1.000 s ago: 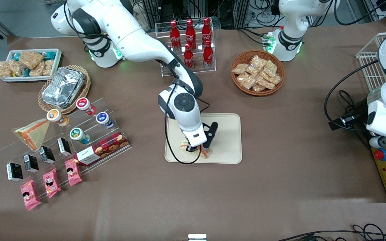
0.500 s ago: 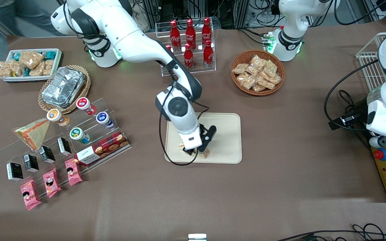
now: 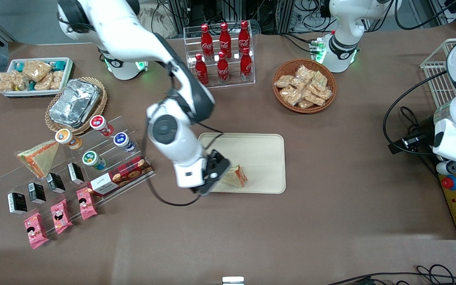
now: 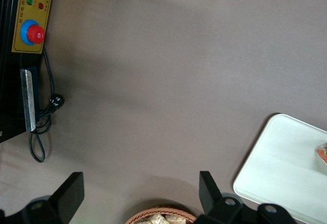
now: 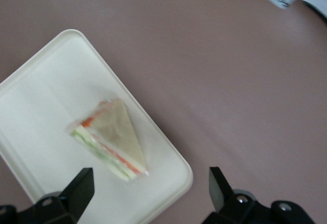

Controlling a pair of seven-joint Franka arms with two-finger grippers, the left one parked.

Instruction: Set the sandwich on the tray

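The sandwich [image 3: 234,175], a wrapped white-bread wedge with green and orange-red filling, lies flat on the cream tray [image 3: 259,150] near the tray's front edge. It also shows in the right wrist view [image 5: 112,139], lying on the tray [image 5: 46,101] near a rounded corner. My right gripper [image 3: 208,186] hangs raised above the tray's front corner at the working arm's end, apart from the sandwich. Its jaws stand wide apart with nothing between them [image 5: 148,196].
A clear stepped rack [image 3: 93,158] with cups, packets and a second sandwich wedge [image 3: 40,156] stands toward the working arm's end. A foil container in a wicker basket [image 3: 75,103], a cola bottle rack [image 3: 222,51] and a snack basket [image 3: 304,85] stand farther back.
The gripper has let go of the sandwich, which now lies on the tray. The gripper has lifted and swung away toward the working arm's end of the table.
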